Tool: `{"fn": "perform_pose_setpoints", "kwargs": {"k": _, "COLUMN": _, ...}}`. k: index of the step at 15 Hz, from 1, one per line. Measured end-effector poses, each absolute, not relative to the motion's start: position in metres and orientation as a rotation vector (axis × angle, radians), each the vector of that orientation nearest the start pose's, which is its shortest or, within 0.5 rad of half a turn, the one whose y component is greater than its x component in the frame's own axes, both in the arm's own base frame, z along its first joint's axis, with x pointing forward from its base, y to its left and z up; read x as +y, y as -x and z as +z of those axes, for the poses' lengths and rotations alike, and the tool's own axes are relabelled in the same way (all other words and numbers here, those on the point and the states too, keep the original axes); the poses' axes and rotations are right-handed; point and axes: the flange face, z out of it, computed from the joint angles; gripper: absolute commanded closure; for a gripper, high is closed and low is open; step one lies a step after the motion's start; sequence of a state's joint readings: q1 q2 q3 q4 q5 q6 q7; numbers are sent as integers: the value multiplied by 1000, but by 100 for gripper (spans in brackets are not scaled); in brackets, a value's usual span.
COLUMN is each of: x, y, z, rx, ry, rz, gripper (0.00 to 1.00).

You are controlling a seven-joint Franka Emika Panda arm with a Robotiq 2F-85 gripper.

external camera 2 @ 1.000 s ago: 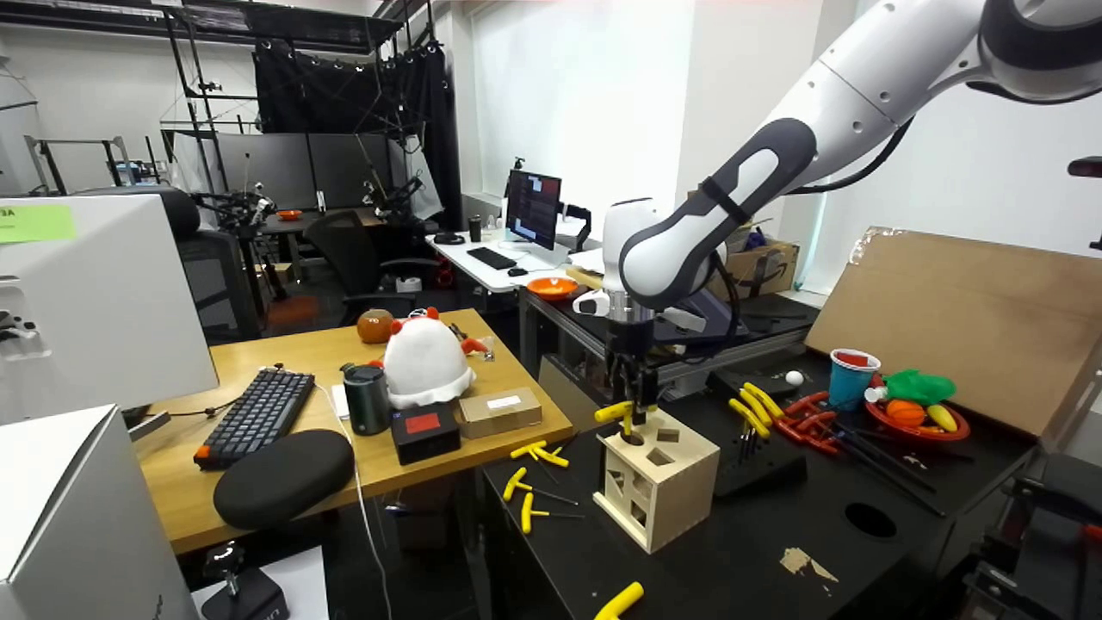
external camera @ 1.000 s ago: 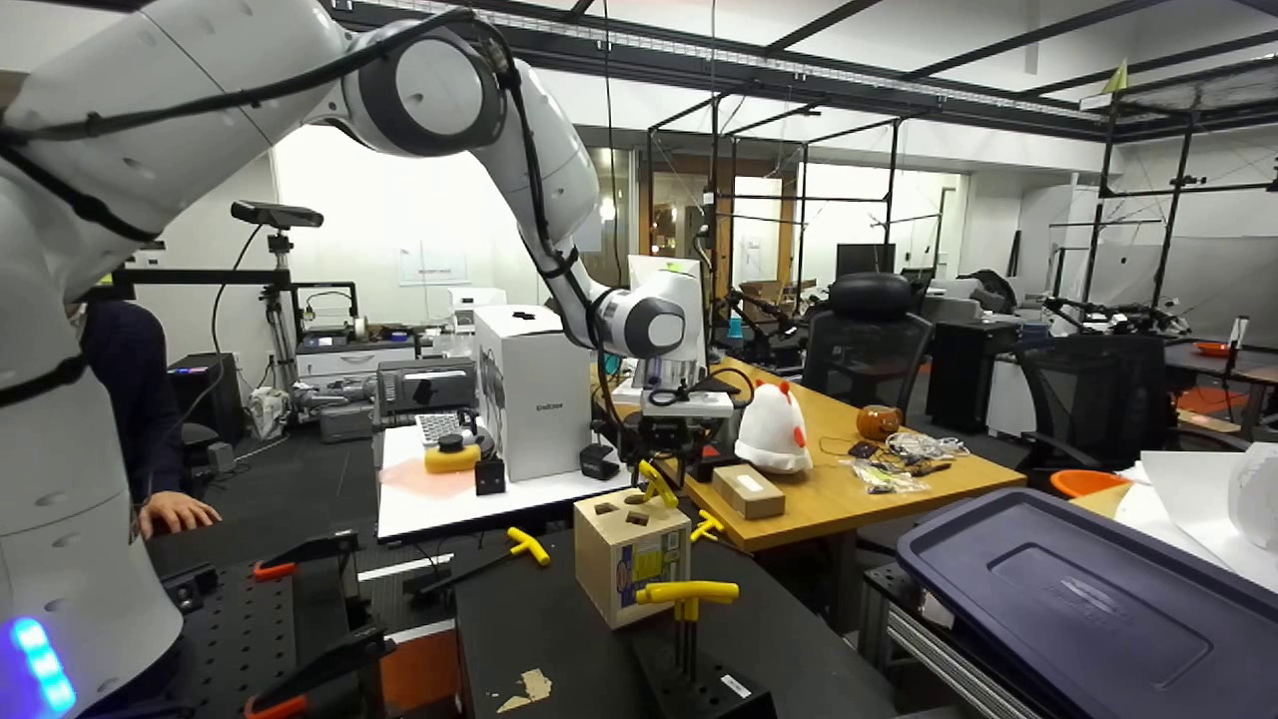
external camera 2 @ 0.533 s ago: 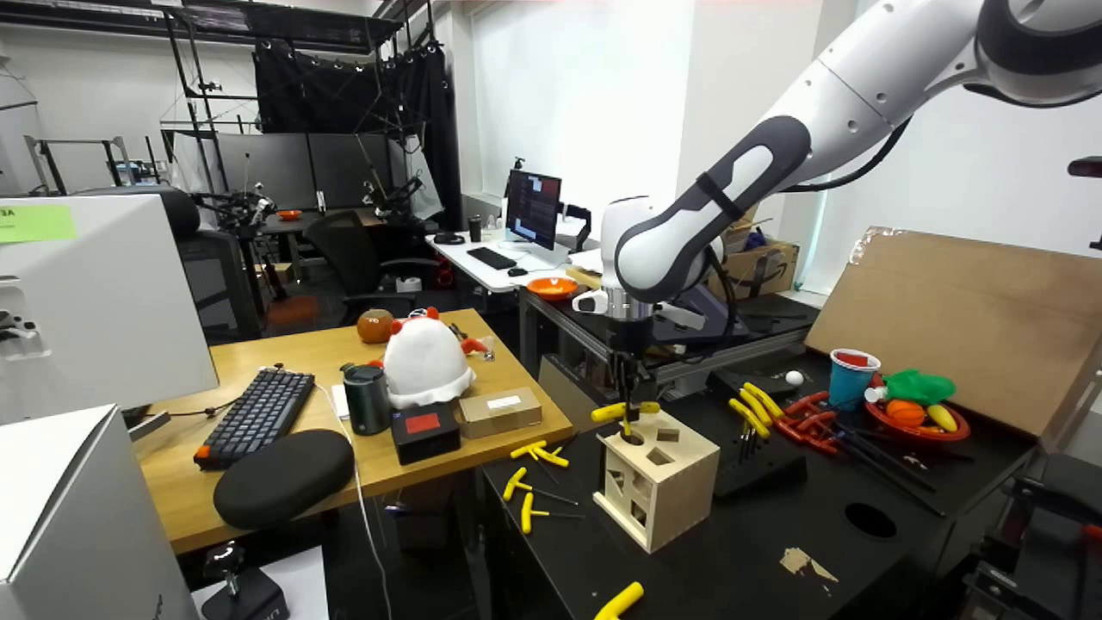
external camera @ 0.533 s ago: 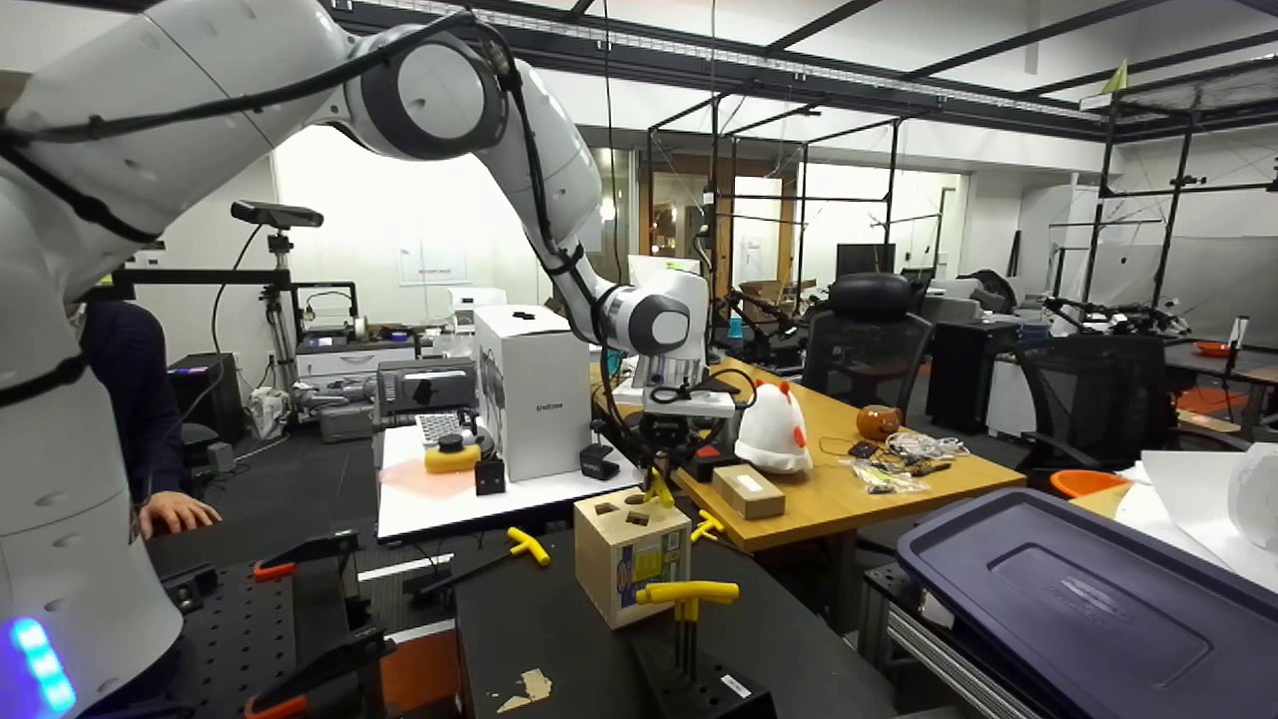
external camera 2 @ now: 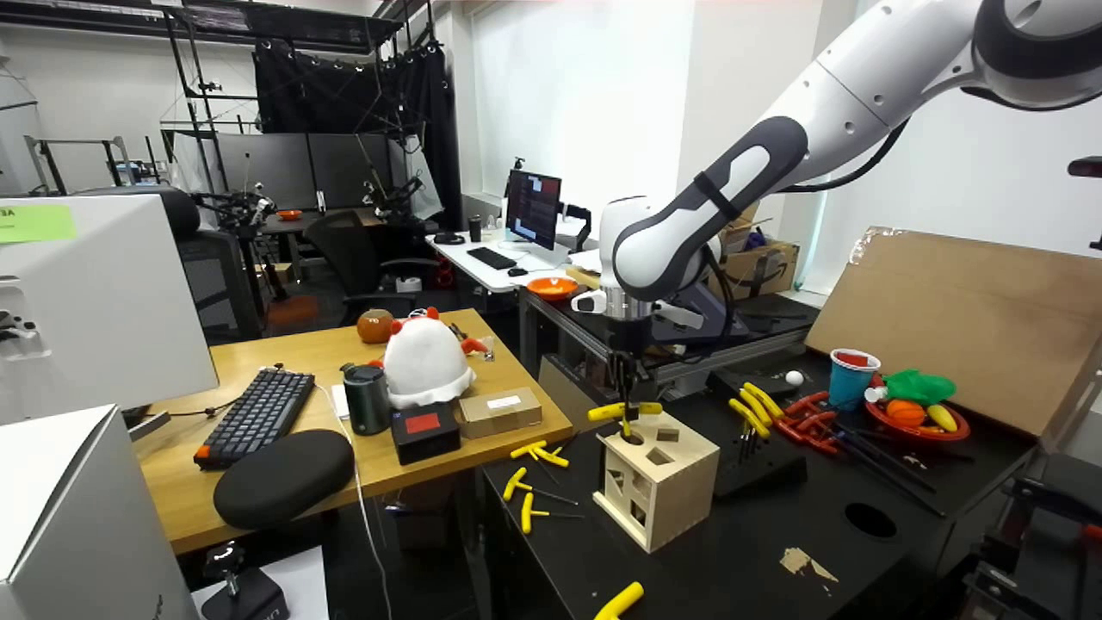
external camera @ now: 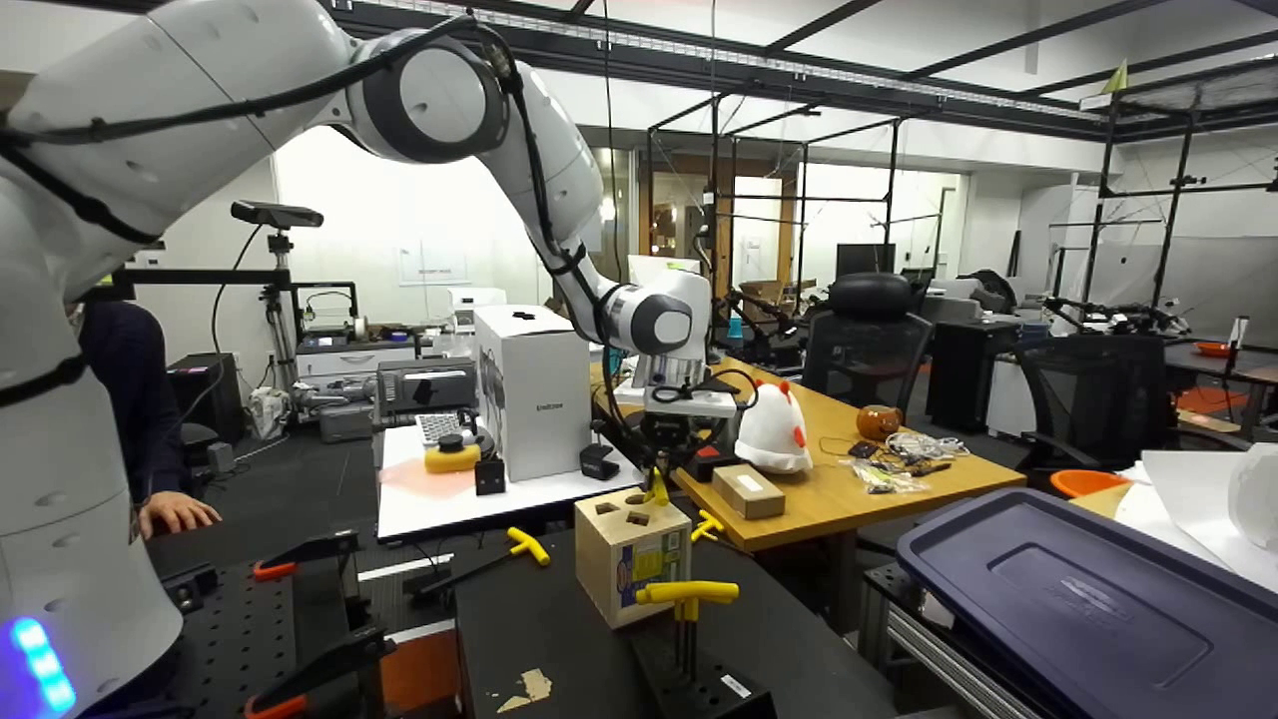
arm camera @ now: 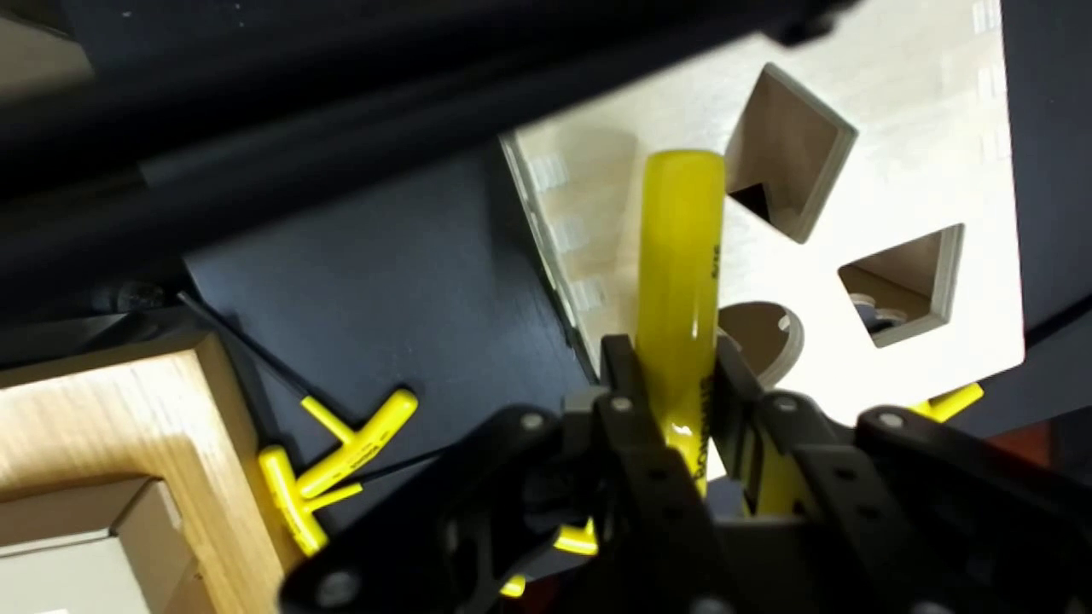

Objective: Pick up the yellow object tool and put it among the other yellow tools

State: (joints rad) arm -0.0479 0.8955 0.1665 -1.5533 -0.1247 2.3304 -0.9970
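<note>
Grasp looks made; I'd lift straight up next.
Wrist view: my gripper [arm camera: 674, 354] pinches the yellow hex key [arm camera: 680, 281] over the shape-sorter box [arm camera: 904, 162]. In an exterior view, its stem [external camera 2: 628, 428] seems inside the round hole [external camera 2: 636, 441], a snag risk; loose yellow hex keys [external camera 2: 527, 514], not my likely target, lie near the wooden desk [external camera 2: 374, 456].

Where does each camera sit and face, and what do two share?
Wrist view: on the arm, looking down past the gripper, shut on a yellow tool, at the wooden box.
An exterior view: beside the arm's base, facing across the black table toward the wooden desk; arm and gripper show.
An exterior view: near a white carton, facing the wooden box and cardboard panel; arm and gripper show, base doesn't.
Both exterior views share wooden box and wooden desk.
</note>
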Motion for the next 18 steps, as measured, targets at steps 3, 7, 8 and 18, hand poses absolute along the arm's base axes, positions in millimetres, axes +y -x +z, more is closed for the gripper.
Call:
{"fn": "perform_pose_setpoints", "kwargs": {"k": 3, "x": 65, "y": -688, "z": 121, "rx": -1665, "ry": 2572, "rz": 85, "gripper": 94}}
{"fn": "perform_pose_setpoints", "kwargs": {"k": 7, "x": 65, "y": -700, "z": 145, "rx": -1691, "ry": 2602, "rz": 18, "gripper": 94}}
{"fn": "perform_pose_setpoints", "kwargs": {"k": 8, "x": 65, "y": -702, "z": 152, "rx": -1700, "ry": 2606, "rz": 6, "gripper": 94}}
{"fn": "perform_pose_setpoints", "kwargs": {"k": 18, "x": 56, "y": -712, "z": 191, "rx": -1776, "ry": 2655, "rz": -26, "gripper": 94}}
